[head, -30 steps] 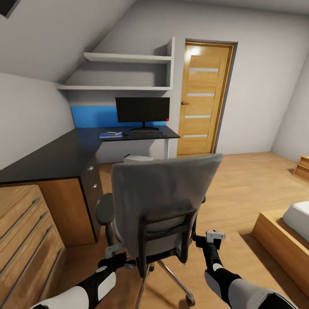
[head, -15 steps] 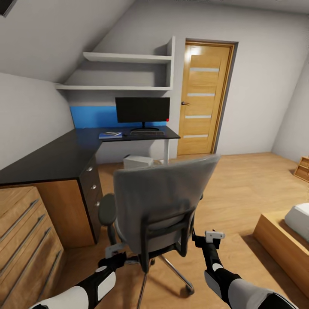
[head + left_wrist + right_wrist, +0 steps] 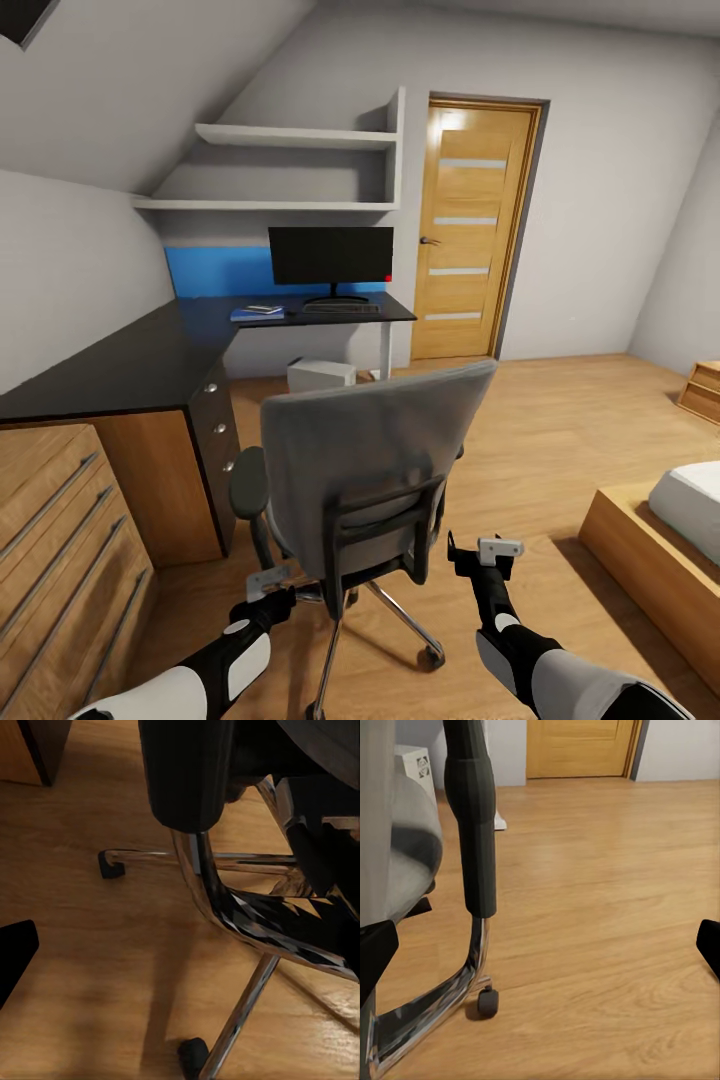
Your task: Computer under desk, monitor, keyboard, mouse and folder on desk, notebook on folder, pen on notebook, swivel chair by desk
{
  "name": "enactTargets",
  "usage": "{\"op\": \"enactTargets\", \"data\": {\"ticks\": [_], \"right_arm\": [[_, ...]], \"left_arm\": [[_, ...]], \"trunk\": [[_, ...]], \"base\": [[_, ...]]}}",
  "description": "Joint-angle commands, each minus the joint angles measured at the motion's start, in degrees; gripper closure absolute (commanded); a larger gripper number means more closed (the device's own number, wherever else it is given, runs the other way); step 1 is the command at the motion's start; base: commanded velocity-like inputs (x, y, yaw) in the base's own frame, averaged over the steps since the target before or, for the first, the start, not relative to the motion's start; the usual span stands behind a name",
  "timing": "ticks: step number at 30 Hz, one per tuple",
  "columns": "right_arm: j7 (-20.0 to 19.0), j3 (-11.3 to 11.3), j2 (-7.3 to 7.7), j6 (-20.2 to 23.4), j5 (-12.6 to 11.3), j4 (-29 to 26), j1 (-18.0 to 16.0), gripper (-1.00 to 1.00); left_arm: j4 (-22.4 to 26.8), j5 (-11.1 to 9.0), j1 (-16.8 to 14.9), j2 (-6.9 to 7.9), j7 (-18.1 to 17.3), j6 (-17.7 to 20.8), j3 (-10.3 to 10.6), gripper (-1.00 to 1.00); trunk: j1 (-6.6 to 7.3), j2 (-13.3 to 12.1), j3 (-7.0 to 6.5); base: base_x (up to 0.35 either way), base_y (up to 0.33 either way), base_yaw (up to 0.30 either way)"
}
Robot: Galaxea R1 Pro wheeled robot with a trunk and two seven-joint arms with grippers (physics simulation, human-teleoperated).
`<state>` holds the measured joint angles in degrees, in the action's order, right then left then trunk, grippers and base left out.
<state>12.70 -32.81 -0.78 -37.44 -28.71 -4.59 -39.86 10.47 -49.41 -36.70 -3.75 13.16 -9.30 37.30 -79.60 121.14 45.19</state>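
The swivel chair (image 3: 372, 455) stands just ahead of me with its grey back towards me. My left gripper (image 3: 275, 592) is low by its left side, open, one fingertip (image 3: 11, 956) showing beside the chrome base (image 3: 225, 907). My right gripper (image 3: 482, 553) is open at the chair's right rear, its span (image 3: 543, 949) taking in the black armrest post (image 3: 474, 825). Across the room the desk (image 3: 140, 365) carries the monitor (image 3: 331, 257), the keyboard (image 3: 342, 308) and the blue folder (image 3: 257, 315) with a small pale item on top. The white computer (image 3: 320, 375) sits under the desk. Mouse and pen are too small to tell.
Light-wood cabinets (image 3: 50, 540) with bar handles stand close on my left, joined to the desk's dark drawer unit (image 3: 212, 440). A bed on a wooden frame (image 3: 650, 550) is at the right. A wooden door (image 3: 475, 230) is to the right of the desk, with wall shelves (image 3: 290, 135) above it.
The swivel chair has rolled forward, away from me and towards the desk, uncovering the computer under the desk. The view has shifted slightly. Both grippers stay open.
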Motion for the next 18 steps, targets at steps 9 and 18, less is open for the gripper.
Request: {"op": "enactTargets", "data": {"ticks": [9,18], "right_arm": [[0.4,-0.5,-0.01,-0.1,-0.2,0.0,0.0,-1.00],[0.4,-0.5,-0.23,-0.1,-0.2,0.0,0.0,-1.00]], "left_arm": [[0.0,-0.5,-0.1,-0.02,0.3,-0.1,0.5,-1.00],[0.0,-0.5,-0.1,0.07,0.3,-0.1,0.4,-1.00]], "trunk": [[0.01,0.0,0.06],[0.01,0.0,0.06]], "base": [[-0.065,-0.035,0.000],[-0.267,-0.126,0.000]]}}
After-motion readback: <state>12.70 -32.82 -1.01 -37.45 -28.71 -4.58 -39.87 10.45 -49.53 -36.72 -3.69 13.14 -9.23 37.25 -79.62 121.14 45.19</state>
